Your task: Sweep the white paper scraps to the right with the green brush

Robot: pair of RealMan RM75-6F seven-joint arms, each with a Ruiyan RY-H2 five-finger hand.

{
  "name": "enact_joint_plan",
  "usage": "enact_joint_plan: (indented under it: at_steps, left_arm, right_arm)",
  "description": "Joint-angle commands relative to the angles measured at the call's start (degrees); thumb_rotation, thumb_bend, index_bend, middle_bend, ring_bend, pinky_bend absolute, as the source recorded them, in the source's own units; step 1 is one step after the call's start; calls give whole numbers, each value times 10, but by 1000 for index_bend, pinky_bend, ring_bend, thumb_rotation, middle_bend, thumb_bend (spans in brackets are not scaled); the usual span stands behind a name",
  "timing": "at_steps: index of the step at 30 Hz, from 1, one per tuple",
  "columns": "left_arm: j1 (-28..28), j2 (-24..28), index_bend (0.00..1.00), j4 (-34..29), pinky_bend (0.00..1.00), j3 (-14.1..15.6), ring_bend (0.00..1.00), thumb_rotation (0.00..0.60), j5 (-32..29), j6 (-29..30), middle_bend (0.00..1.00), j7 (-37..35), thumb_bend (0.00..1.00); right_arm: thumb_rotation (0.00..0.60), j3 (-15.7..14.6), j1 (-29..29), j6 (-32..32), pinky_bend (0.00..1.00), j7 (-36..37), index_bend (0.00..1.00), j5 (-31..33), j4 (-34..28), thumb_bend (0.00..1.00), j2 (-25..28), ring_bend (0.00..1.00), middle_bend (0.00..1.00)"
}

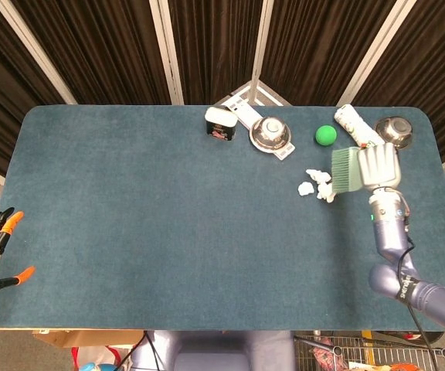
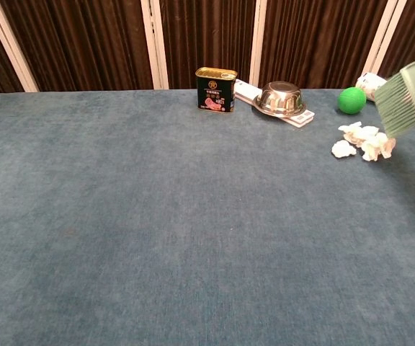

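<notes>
Even bright overhead light, sharp, soft shadows

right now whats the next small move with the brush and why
Probably bring the brush back left over the paper scraps and set its bristles down on their far side. The right hand holds it just right of the pile, seemingly lifted in the chest view, so the scraps lie left of the bristles with open table beyond.
</notes>
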Motion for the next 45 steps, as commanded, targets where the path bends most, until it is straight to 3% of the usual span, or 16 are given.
enact_joint_plan:
  at_steps: [1,8,13,20,29,39,45]
  left_arm:
    - [-1,-1,0,-1,0,0,0,600,1,-1,0,3,0]
    - [-4,-3,0,-2,0,1,0,600,1,-6,0,7,0]
    - [-5,-3,0,-3,0,1,0,600,2,-8,0,8,0]
    - [-5,-1,0,-1,0,0,0,600,-6,-10,0,2,0]
    - [-5,0,0,1,0,-2,0,600,-15,-13,0,-1,0]
    - [-2,1,0,-1,0,-1,0,600,-14,-9,0,3,0]
    - [0,0,0,-1,0,-1,0,600,-12,-5,0,5,0]
  right_arm:
    - [600,7,-2,16,846,2,849,-6,-41,614,26,919,898]
    - [600,2,1,23,846,16,849,-41,-143,613,53,918,897]
    - [600,-15,8,14,846,7,849,-42,-153,614,31,918,897]
    - [600,-35,14,0,846,6,849,-30,-108,613,-19,918,897]
    - [600,-56,19,-31,846,4,849,-10,0,614,-64,918,897]
    - [600,-72,13,-31,846,-21,849,1,93,613,-63,918,897]
    - [600,-62,5,3,846,-34,849,9,94,613,-26,918,897]
